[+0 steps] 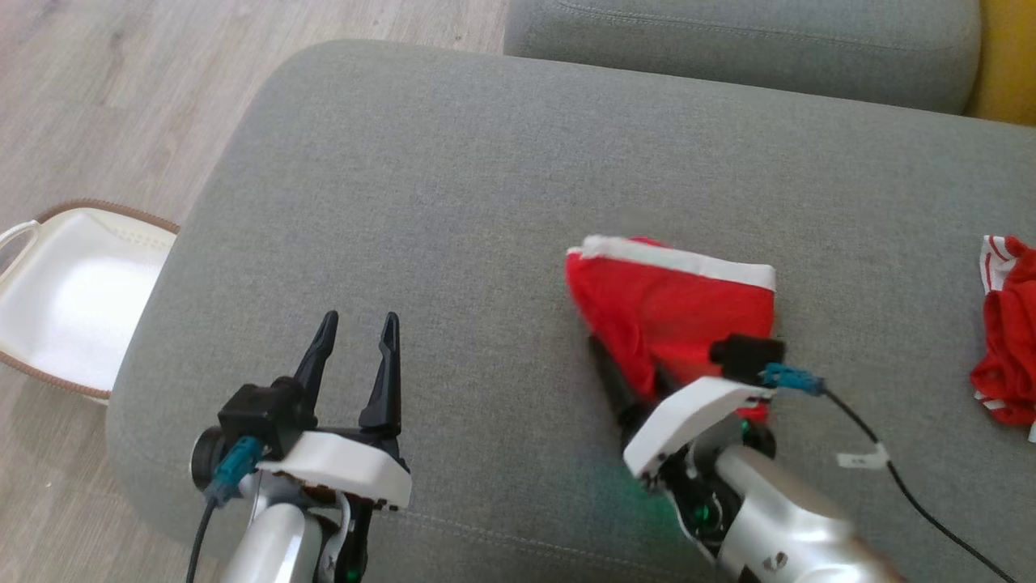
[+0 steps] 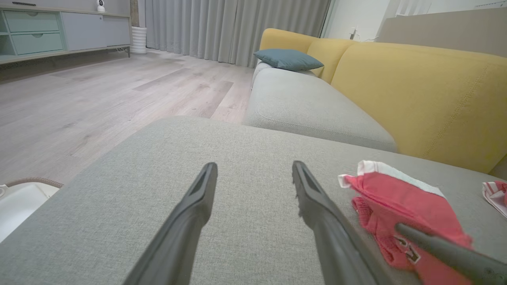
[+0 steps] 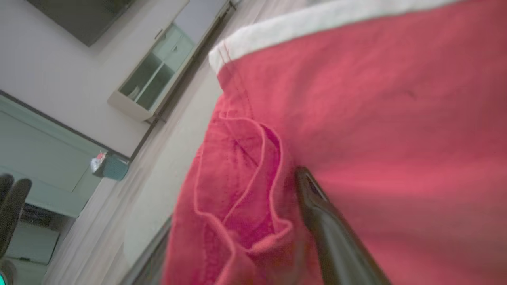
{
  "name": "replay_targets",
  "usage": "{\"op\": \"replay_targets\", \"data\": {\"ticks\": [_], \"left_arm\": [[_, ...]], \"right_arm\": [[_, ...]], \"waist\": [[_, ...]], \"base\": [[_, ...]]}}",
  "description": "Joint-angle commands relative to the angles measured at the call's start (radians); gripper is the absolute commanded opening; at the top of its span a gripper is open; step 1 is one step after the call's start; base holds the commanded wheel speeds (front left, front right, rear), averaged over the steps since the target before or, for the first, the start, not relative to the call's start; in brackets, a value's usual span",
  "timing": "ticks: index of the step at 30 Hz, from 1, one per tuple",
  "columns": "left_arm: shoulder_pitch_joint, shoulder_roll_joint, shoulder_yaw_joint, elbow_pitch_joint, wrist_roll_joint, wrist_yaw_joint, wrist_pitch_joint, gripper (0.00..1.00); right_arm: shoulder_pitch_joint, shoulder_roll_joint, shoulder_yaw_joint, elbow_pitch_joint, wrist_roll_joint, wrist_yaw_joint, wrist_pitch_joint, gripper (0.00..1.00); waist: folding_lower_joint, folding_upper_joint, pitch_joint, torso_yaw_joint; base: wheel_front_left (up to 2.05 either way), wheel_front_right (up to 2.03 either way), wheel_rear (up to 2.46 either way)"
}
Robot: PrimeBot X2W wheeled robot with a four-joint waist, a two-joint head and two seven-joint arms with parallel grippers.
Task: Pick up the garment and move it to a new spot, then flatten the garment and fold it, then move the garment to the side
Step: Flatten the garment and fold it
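Nearest, the left gripper [image 1: 360, 324] hovers over the wide grey fabric cushion [image 1: 486, 178], its two dark fingers spread with nothing between them. Beside it the right gripper [image 1: 647, 364] is pushed into the red cloth garment with a white waistband [image 1: 672, 308] — jaws apart, one finger hidden by a bunched fold. The garment lies on the cushion's right half. Further right sits a crumpled red-and-white striped cloth [image 1: 1004, 340] — and behind rises a yellow upholstered backrest [image 2: 416, 99].

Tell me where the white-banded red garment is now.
In the head view the garment lies right of centre on the grey cushion, touching the right gripper, with another red cloth farther right at the edge.
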Motion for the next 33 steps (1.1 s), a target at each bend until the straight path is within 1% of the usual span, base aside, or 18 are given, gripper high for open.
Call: {"op": "replay_targets", "data": {"ticks": [1, 3, 6, 9, 14, 18, 22, 26, 27, 28, 29, 31, 33], "left_arm": [[-0.052, 0.007, 0.027, -0.033, -0.005, 0.003, -0.012, 1.0], [-0.053, 0.007, 0.027, -0.034, -0.007, 0.005, -0.012, 1.0], [-0.054, 0.007, 0.026, -0.035, -0.01, 0.008, -0.012, 1.0], [-0.053, 0.007, 0.028, -0.035, -0.011, 0.009, -0.012, 1.0], [-0.049, 0.007, 0.038, -0.035, -0.006, 0.01, -0.012, 1.0], [-0.046, 0.007, 0.05, -0.041, 0.001, 0.01, -0.012, 1.0], [-0.04, 0.007, 0.064, -0.05, 0.008, 0.009, -0.012, 1.0], [-0.045, 0.007, 0.074, -0.067, 0.014, 0.005, -0.012, 1.0], [-0.046, 0.007, 0.077, -0.071, 0.015, 0.004, -0.012, 1.0], [-0.05, 0.007, 0.083, -0.08, 0.017, 0.002, -0.012, 1.0], [-0.052, 0.007, 0.086, -0.085, 0.017, 0.001, -0.012, 1.0], [-0.055, 0.007, 0.09, -0.095, 0.013, 0.001, -0.012, 1.0], [-0.056, 0.007, 0.093, -0.102, 0.009, 0.001, -0.012, 1.0]], "right_arm": [[-0.034, 0.009, 0.022, -0.015, 0.018, 0.007, 0.011, 1.0], [-0.042, 0.009, 0.074, 0.011, 0.042, 0.007, 0.064, 1.0], [-0.065, 0.009, 0.109, 0.025, 0.071, 0.007, 0.058, 1.0], [-0.088, 0.009, 0.126, 0.031, 0.1, 0.007, 0.027, 1.0], [-0.139, 0.009, 0.123, 0.056, 0.114, 0.007, -0.019, 1.0], [-0.189, 0.009, 0.076, 0.102, 0.073, 0.007, -0.029, 1.0], [-0.235, 0.008, -0.06, 0.129, -0.056, 0.007, -0.03, 1.0], [-0.225, -0.035, -0.231, 0.091, -0.25, 0.007, -0.03, 1.0], [-0.211, -0.044, -0.277, 0.067, -0.301, 0.007, -0.03, 1.0], [-0.17, -0.061, -0.366, 0.002, -0.421, 0.007, -0.03, 1.0], [-0.143, -0.065, -0.414, -0.037, -0.483, 0.007, -0.03, 1.0], [-0.08, -0.064, -0.507, -0.125, -0.611, 0.007, -0.03, 1.0], [-0.007, -0.045, -0.595, -0.214, -0.713, 0.007, -0.03, 1.0]], "waist": [[0.0, 0.0, 0.001, -0.001], [0.0, 0.0, 0.001, -0.004], [0.0, 0.0, 0.002, -0.011], [0.0, 0.0, -0.003, -0.02], [0.0, 0.0, -0.021, -0.043], [0.0, 0.0, -0.04, -0.071], [0.0, 0.0, -0.056, -0.105], [0.0, 0.0, -0.061, -0.137], [0.0, 0.0, -0.062, -0.145], [0.0, 0.0, -0.062, -0.16], [0.0, 0.0, -0.061, -0.168], [0.0, 0.0, -0.06, -0.181], [0.0, 0.0, -0.06, -0.192]], "base": [[0.0, 0.0, 0.0], [0.0, 0.0, 0.0], [0.0, 0.0, 0.0], [0.0, 0.0, 0.0], [0.0, 0.0, 0.0], [0.0, 0.0, 0.0], [0.0, 0.0, 0.0], [0.0, 0.0, 0.0], [0.0, 0.0, 0.0], [0.0, 0.0, 0.0], [0.0, 0.0, 0.0], [0.0, 0.0, 0.0], [0.0, 0.0, 0.0]]}}
